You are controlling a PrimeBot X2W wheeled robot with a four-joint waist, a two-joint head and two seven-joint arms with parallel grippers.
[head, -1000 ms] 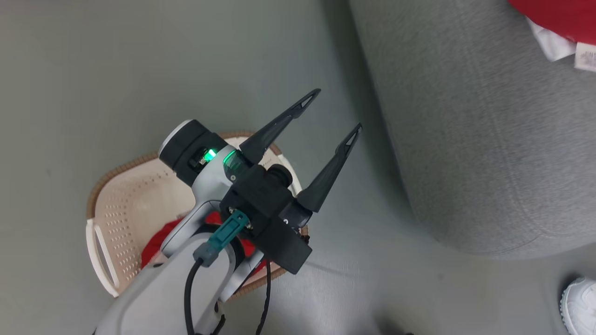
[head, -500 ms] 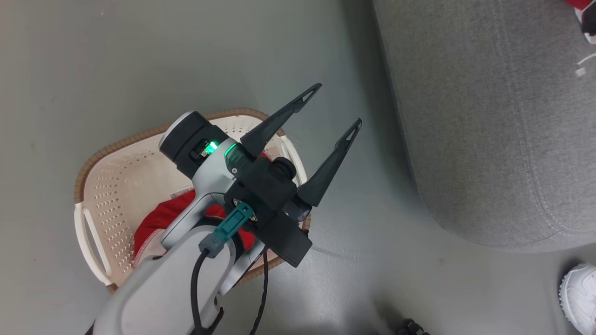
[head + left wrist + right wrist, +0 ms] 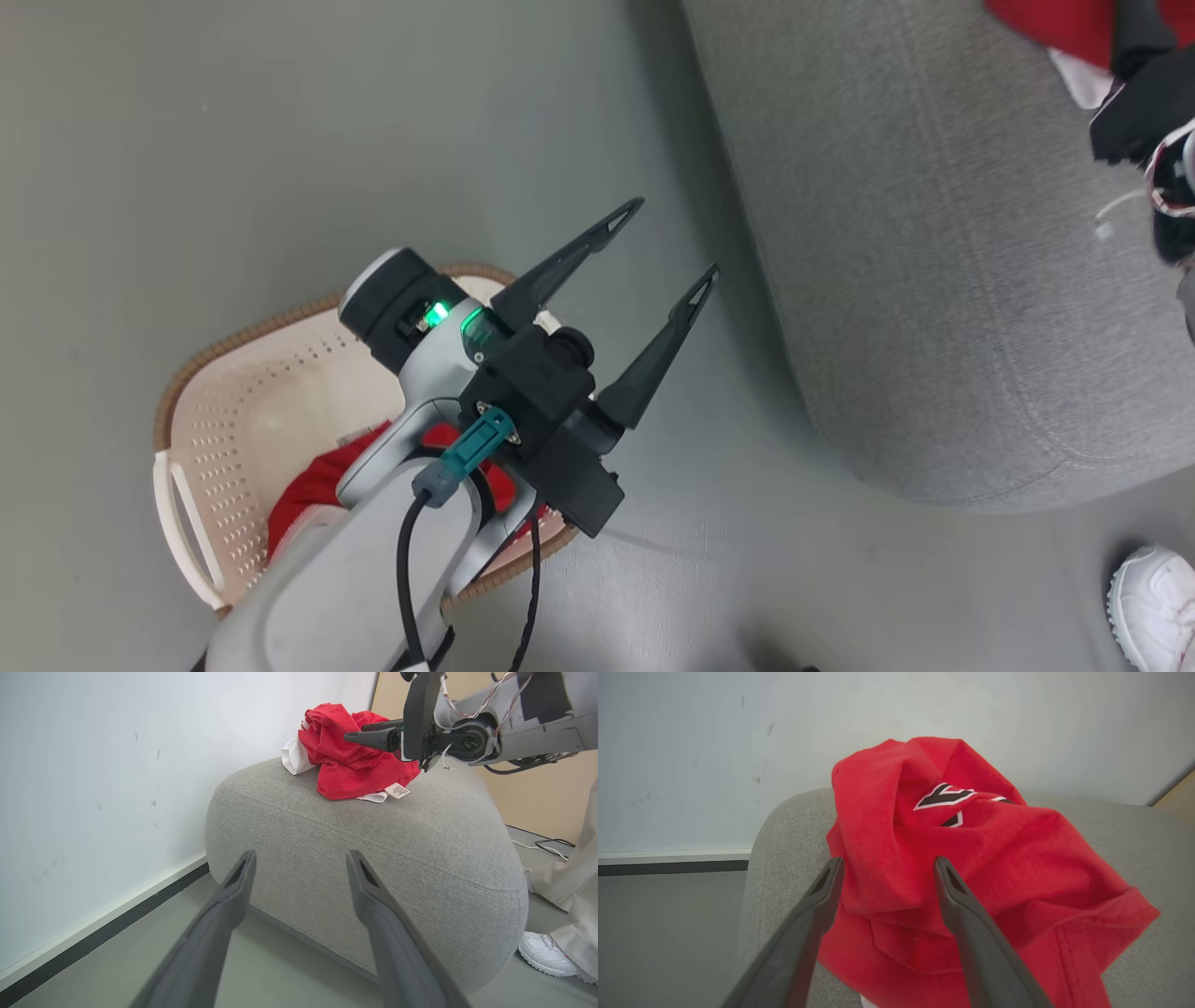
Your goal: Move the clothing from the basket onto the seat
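Note:
The cream basket [image 3: 217,347] stands on the floor at lower left, red clothing [image 3: 313,481] lying inside it. My left gripper [image 3: 679,236] hovers open beside the basket's rim with nothing between its fingers, pointing toward the grey seat [image 3: 934,280]. In the left wrist view the left gripper [image 3: 301,855] faces the seat [image 3: 373,830], where a crumpled red garment [image 3: 355,760] with white trim and a label lies. My right gripper [image 3: 888,861] is open over that garment [image 3: 994,858] on the seat [image 3: 784,830], fingers apart on either side of a fold.
A person stands right of the seat: a white shoe [image 3: 1153,607] and a pale trouser leg [image 3: 570,882]. A white wall with dark skirting [image 3: 93,931] runs behind the seat. Grey floor [image 3: 280,140] surrounds the basket. Cables [image 3: 546,845] lie on the floor.
The head view has shifted. The right arm's dark wrist has come further into the picture at the top right over the seat. The left gripper stays open by the basket.

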